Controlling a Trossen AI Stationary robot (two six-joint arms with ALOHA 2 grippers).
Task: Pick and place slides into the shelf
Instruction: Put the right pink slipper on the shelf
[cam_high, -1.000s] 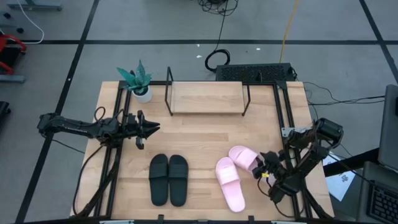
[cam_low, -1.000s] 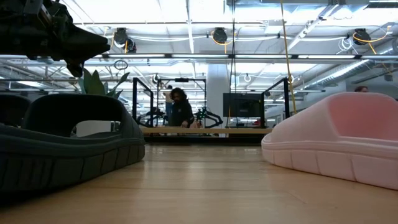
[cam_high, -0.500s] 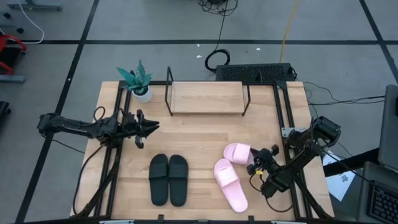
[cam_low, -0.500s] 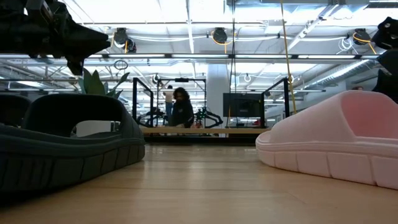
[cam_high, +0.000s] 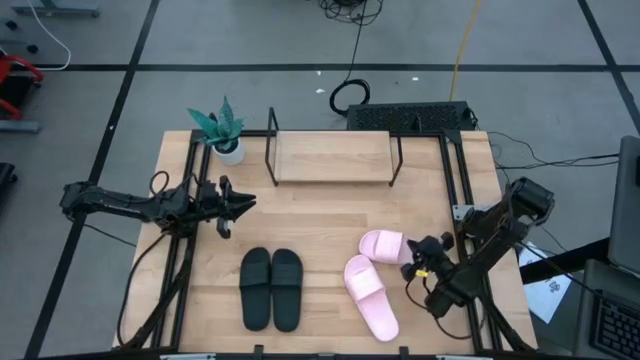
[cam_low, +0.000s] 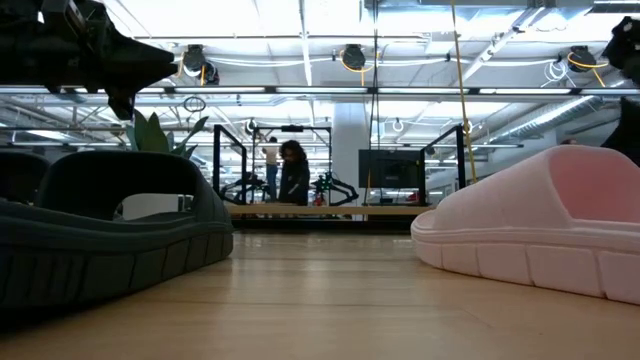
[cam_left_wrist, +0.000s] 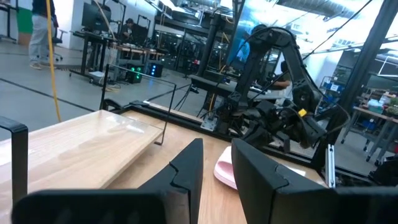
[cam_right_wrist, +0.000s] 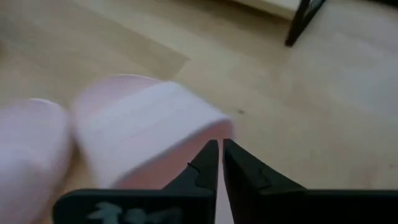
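The pale pink slides lie at the front right: one (cam_high: 383, 245) by my right gripper (cam_high: 415, 262), the other (cam_high: 371, 297) in front of it. In the right wrist view the right gripper (cam_right_wrist: 220, 144) is shut, its tips at the corner of the near pink slide's strap (cam_right_wrist: 146, 127); nothing shows between them. The black slides (cam_high: 270, 288) lie side by side at the front centre. The shelf (cam_high: 332, 157) stands bare at the back. My left gripper (cam_high: 244, 205) hovers left of centre, slightly open and holding nothing (cam_left_wrist: 217, 146).
A small potted plant (cam_high: 222, 132) stands left of the shelf at the back left corner. Black frame rails (cam_high: 180, 270) run along both sides of the table. Bare wood (cam_high: 320, 215) lies between the shelf and the slides. A person (cam_low: 294, 180) stands in the room beyond.
My right gripper went from open to shut. The pink slide beside it slid a little to the left and turned. The left arm has not moved.
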